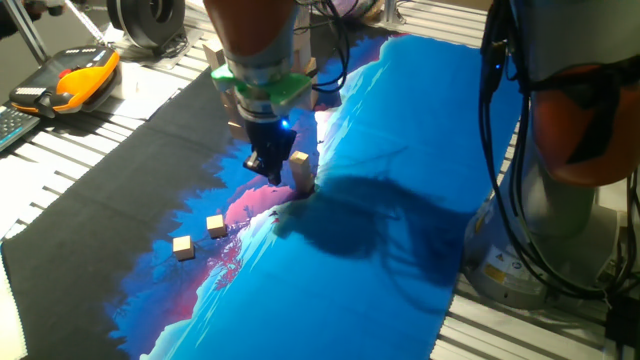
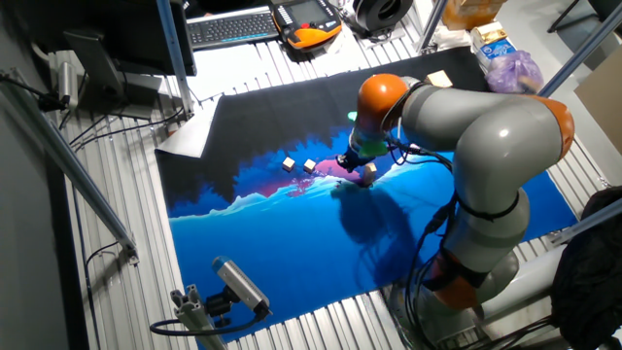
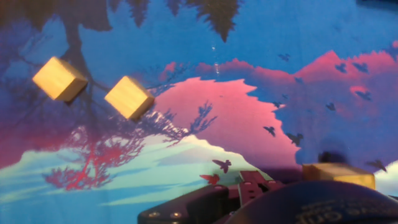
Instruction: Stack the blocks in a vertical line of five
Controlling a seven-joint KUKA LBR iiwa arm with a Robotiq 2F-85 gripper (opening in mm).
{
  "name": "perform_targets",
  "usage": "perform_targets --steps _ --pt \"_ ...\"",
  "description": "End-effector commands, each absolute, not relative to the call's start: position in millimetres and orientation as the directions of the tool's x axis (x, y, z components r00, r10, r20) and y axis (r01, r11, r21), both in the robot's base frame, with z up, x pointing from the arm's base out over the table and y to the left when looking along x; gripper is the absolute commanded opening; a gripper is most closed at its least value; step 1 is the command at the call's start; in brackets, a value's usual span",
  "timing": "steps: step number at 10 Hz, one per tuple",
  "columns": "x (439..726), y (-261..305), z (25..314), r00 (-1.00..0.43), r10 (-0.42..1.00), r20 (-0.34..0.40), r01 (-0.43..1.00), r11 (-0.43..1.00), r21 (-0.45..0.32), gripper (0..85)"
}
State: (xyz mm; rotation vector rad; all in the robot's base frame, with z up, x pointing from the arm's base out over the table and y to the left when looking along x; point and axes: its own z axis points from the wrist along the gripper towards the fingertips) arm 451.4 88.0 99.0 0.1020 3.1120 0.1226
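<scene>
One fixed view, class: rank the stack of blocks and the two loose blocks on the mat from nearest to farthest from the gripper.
1. Stack of blocks, right beside the gripper.
2. Loose block, lower left on the mat.
3. Loose block, farther left, nearest the mat's black part.
</scene>
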Motion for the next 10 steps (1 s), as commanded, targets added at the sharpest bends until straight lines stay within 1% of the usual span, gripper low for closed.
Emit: perform_targets --steps 1,5,10 --pt "451.3 88.3 99.1 -0.998 0.051 -0.023 0.048 0.994 0.099 0.0" --pt "451.3 88.3 99.1 -0.999 0.042 -0.029 0.039 0.995 0.087 0.0" --pt "451.3 88.3 99.1 -0.999 0.016 -0.049 0.012 0.995 0.096 0.0"
